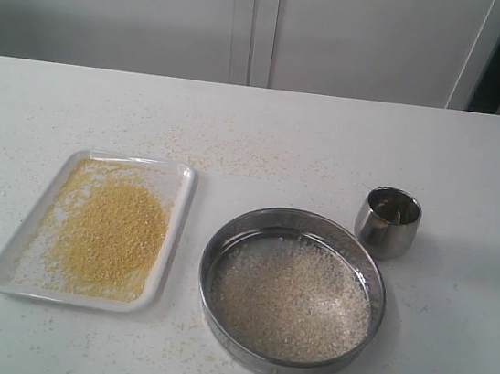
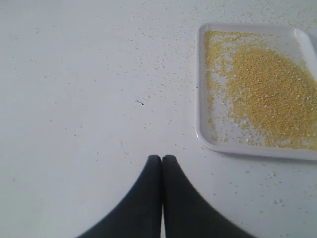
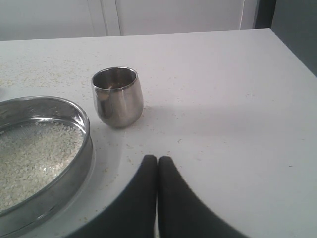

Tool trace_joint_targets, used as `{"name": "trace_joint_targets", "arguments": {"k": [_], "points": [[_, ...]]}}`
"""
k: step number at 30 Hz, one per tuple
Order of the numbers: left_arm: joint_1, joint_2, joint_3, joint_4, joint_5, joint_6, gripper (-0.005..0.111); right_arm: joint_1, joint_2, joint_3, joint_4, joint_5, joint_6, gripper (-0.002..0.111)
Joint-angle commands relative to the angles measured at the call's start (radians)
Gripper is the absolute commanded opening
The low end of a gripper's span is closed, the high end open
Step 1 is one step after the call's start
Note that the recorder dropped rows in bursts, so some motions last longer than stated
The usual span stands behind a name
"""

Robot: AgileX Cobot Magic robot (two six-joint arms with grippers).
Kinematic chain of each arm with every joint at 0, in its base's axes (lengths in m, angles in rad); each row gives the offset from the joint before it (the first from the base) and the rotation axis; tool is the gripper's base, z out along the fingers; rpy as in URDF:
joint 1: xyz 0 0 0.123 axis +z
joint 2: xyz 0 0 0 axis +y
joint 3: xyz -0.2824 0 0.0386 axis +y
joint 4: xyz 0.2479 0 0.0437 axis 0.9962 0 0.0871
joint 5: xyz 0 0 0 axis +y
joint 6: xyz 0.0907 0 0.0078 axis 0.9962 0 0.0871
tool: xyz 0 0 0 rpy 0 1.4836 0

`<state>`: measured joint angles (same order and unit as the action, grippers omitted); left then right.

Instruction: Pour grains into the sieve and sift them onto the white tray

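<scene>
The round steel sieve (image 1: 283, 364) stands on the table at the front centre, with whitish coarse grains (image 1: 291, 298) lying on its mesh. To its left lies the white tray (image 1: 177, 233), holding a heap of fine yellow meal (image 1: 113, 234). Neither arm shows in the exterior view. In the left wrist view my left gripper (image 2: 162, 158) is shut and holds nothing, above bare table beside the tray (image 2: 200, 89). My right gripper (image 3: 157, 159) is shut and empty too, over the table near the sieve (image 3: 74, 166).
A small rounded steel cup (image 1: 388, 222) stands upright behind and to the right of the sieve; the same cup (image 3: 118, 97) appears in the right wrist view. Stray grains speckle the white tabletop (image 1: 472, 179). White cabinet doors (image 1: 253, 21) stand behind the table.
</scene>
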<state>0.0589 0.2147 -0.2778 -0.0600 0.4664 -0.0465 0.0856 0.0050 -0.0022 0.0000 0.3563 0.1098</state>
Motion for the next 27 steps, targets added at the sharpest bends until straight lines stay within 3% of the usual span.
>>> {"name": "trace_joint_targets", "arguments": {"k": [1, 10, 27], "points": [[0.003, -0.102, 0.122, -0.005, -0.084, 0.000, 0.000, -0.007, -0.005, 0.002, 0.000, -0.014, 0.000, 0.000], [0.003, -0.215, 0.278, -0.005, -0.162, -0.002, 0.000, -0.007, -0.005, 0.002, 0.000, -0.014, 0.000, 0.000], [0.003, -0.215, 0.278, -0.005, -0.163, -0.002, 0.000, -0.007, -0.005, 0.002, 0.000, -0.014, 0.000, 0.000]]}}
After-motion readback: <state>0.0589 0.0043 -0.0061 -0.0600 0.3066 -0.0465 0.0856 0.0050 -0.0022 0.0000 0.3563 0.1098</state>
